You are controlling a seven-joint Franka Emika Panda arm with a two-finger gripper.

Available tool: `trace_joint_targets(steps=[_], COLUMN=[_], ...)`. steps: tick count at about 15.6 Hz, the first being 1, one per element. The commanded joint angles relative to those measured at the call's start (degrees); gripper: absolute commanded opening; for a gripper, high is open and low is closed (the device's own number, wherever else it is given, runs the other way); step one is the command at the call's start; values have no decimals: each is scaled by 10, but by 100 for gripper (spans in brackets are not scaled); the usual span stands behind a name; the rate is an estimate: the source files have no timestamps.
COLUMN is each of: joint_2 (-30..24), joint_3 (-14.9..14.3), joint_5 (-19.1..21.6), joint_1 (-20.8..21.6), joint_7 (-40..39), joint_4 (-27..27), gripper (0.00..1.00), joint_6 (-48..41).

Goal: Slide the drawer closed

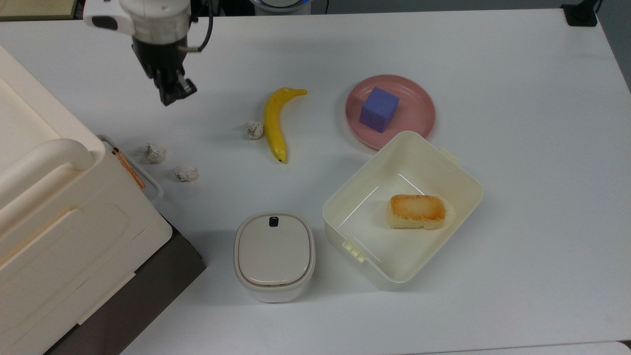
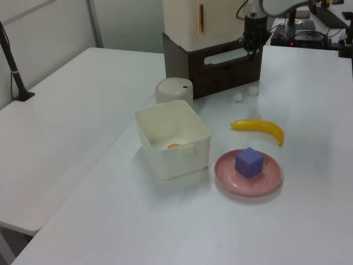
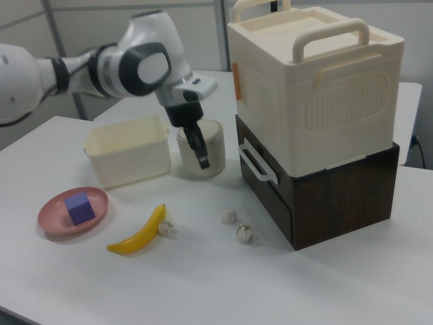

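1. I take the dark brown cabinet base (image 3: 338, 196) as my landmark. The drawer (image 3: 265, 177) sits in its front face, and in the right view its front panel looks flush or very nearly flush with the base, the white loop handle (image 3: 256, 164) standing proud of it.
2. The tool (image 1: 173, 93) hangs above the desk (image 1: 493, 271), well clear of the cabinet front and out on the side where the handle faces. Its fingers look drawn together with nothing between them.
3. Two small crumpled white balls (image 1: 154, 153) lie on the desk just in front of the drawer, between the cabinet and the tool. A third lies farther out, touching the banana (image 1: 274, 122).
4. My judgement: the slide is done or within a last nudge of done. I cannot tell from these views whether a sliver of gap remains at the drawer front.
5. If a final push is needed, I would bring the closed tool in low against the dark panel beside the handle, not on the loop itself, and press straight toward the cabinet, so the tray runs in square and does not jam.
6. I would keep the approach above the two balls near the cabinet, so that nothing gets swept under the drawer.
7. The lidded cream pot (image 1: 274, 255) and the open box (image 1: 458, 170) stand off to the side of the cabinet front, out of the push line.
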Motion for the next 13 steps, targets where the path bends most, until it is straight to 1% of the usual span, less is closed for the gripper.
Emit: trace_joint_targets(steps=[1,4,5,7,8,10,13], joint_2=[-51,-67,-68,-80,-89,-104,-114], joint_3=[15,33,34,34,34,33,19], joint_5=[42,58,75,113,119,120,119], joint_1=[-2,-8,-14,-33,-37,-36,-22], joint_7=[-87,-245,-274,-305,-321,-326,-323], joint_4=[9,26,36,54,54,53,51], gripper=[0,0,0,0,0,0,0], joint_6=[-81,-127,-139,-154,-154,-154,-154])
